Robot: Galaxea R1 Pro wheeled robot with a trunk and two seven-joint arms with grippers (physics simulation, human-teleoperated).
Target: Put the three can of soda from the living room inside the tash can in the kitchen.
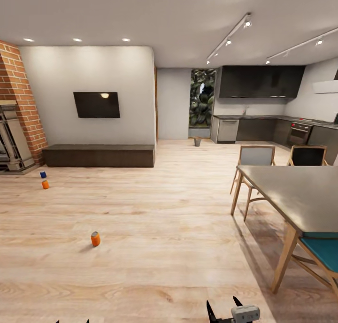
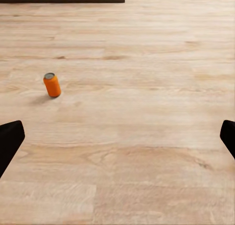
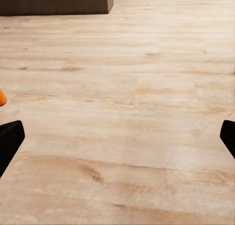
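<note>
- Nearest orange can [image 1: 95, 239] stands upright on the floor at eleven o'clock; two more cans [image 1: 44, 180] by the fireplace.
- Probably light, smooth, slippery; grip mid-body.
- Left tool [image 2: 117, 137] and right tool [image 3: 117, 137] both spread apart, empty.

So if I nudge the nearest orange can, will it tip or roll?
The orange can stands upright on bare wood floor, tall for its base, so a high push likely tips it. Being cylindrical, it would probably roll. Likely light and rigid.
</note>
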